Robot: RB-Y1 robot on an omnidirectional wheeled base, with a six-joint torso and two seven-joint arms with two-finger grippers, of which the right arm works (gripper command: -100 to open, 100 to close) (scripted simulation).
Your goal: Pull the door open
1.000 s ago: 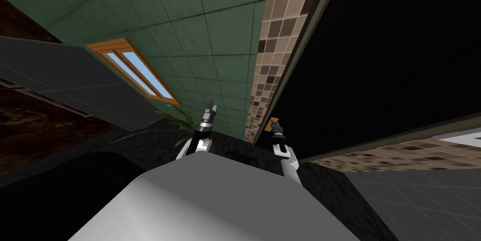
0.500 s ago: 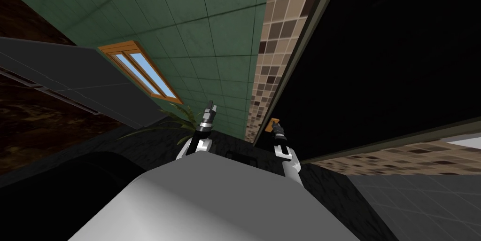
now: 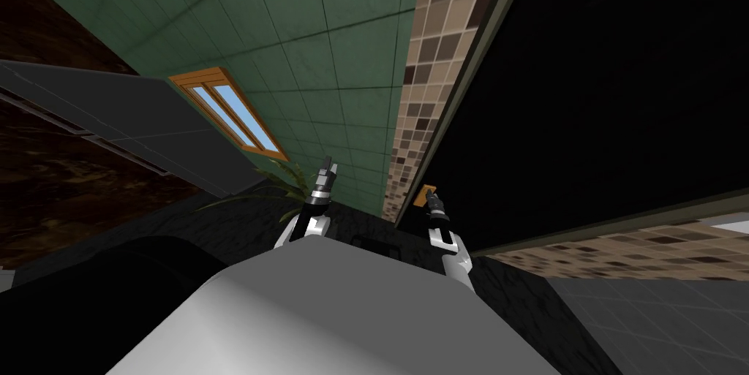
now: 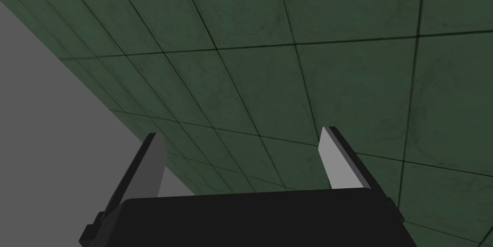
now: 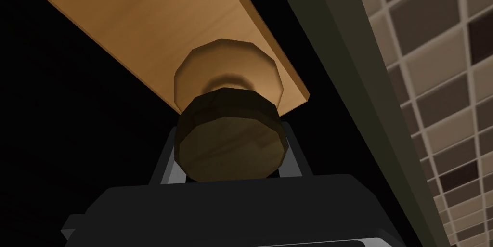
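Note:
The door point(image 3: 585, 100) is a large black slab on the right of the head view, with a dark green frame edge point(image 3: 453, 93). A brown round knob point(image 5: 230, 136) sits on an orange-brown plate point(image 5: 144, 22) near the door's edge, and my right gripper point(image 5: 230, 162) is shut on the knob, its fingers point(image 5: 166, 162) pressing the knob's sides. In the head view the right gripper point(image 3: 433, 199) is at the knob plate point(image 3: 424, 194). My left gripper point(image 3: 329, 168) is raised to the left of the door, and its fingers point(image 4: 334, 160) stand open with nothing between them.
A strip of brown mosaic tile point(image 3: 420, 85) runs beside the door frame, with a green tiled wall point(image 3: 314, 49) to its left. A wooden framed window point(image 3: 230, 111), a potted plant point(image 3: 281, 180) and a dark grey cabinet point(image 3: 124, 118) lie further left.
The whole head view has shifted: the window and cabinet have slid to the right, so I have turned. The right gripper stays on the knob.

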